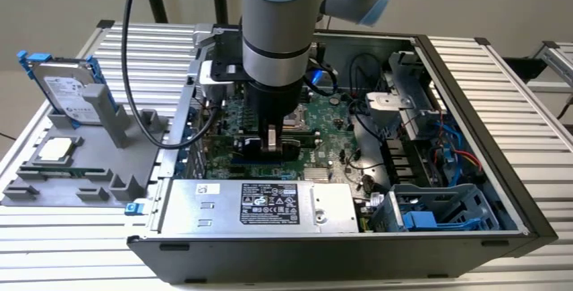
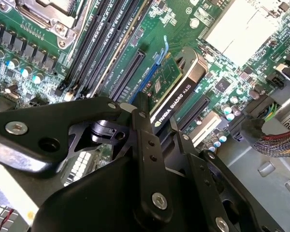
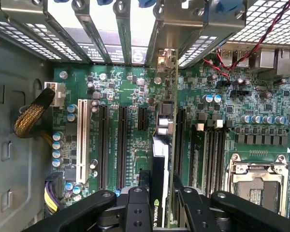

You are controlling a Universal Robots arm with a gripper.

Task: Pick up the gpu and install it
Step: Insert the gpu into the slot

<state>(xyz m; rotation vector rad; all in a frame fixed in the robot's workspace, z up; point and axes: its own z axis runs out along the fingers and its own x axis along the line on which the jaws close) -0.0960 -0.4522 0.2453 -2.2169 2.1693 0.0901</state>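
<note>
The gpu [image 2: 176, 92] stands on edge over the green motherboard [image 3: 121, 87], inside the open computer case [image 1: 465, 70]. Its black cooler face and green board edge show in the second wrist view. In the first wrist view the gpu [image 3: 162, 145] appears edge-on, lined up with a long expansion slot, its silver bracket end [image 3: 166, 60] reaching the case's rear slot openings. My gripper [image 2: 157, 113] is shut on the gpu, one black finger [image 2: 141, 108] on each side of the card. In the exterior view the gripper [image 1: 271, 147] is low over the board. Whether the card is fully in the slot is hidden.
A silver power supply [image 1: 259, 204] lies along the case's front edge, and a blue-grey drive cage [image 1: 439, 210] stands at the exterior view's right. The CPU socket [image 3: 253, 174] and memory slots [image 3: 212, 154] lie beside the card. Outside the case, a grey fixture [image 1: 80, 170] holds a hard drive [image 1: 67, 90] and a CPU chip [image 1: 56, 147].
</note>
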